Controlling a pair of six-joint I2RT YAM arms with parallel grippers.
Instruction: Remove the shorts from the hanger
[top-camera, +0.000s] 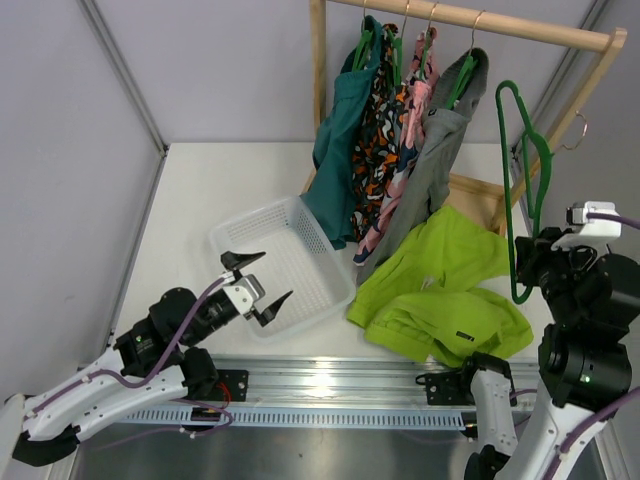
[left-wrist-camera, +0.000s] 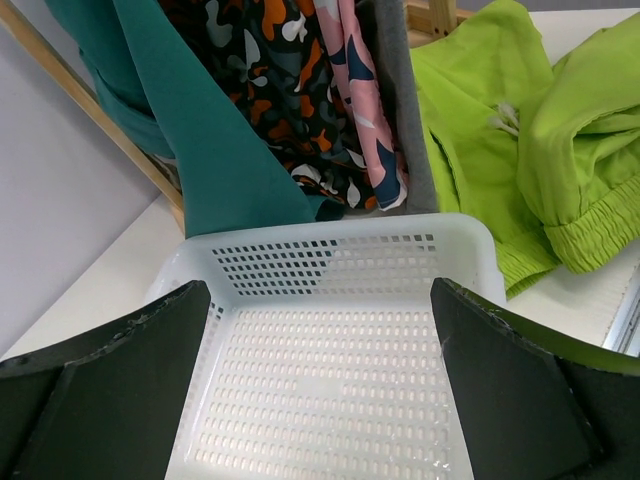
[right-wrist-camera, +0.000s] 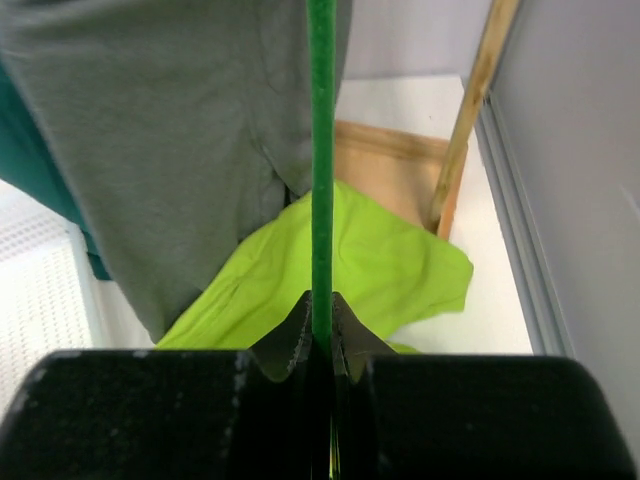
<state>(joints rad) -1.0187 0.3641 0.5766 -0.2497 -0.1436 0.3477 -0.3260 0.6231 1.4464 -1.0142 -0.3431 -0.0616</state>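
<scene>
While the right gripper (right-wrist-camera: 320, 325) pinches the thin dark-green wire hanger (top-camera: 515, 200) tight between its fingers, holding it upright and bare beside the wooden rack (top-camera: 480, 20), the bright lime-green fabric shorts (top-camera: 440, 290) lie crumpled on the white table (top-camera: 200, 190). Over on the other side, the left gripper (top-camera: 260, 281) hangs with fingers spread wide over the white perforated plastic basket (top-camera: 250, 228), gripping nothing.

- hanger (right-wrist-camera: 320, 150): the right wrist view shows one straight bar only, cut off at the top edge.
- shorts (top-camera: 440, 290), by the table's right edge: upper part hidden under the grey garment (top-camera: 430, 170); label (top-camera: 463, 335) too small to read.
- basket (left-wrist-camera: 330, 250): near rim cut off by the left wrist view's bottom edge.
- right gripper (right-wrist-camera: 320, 335): fingertips hidden in the top view.
</scene>
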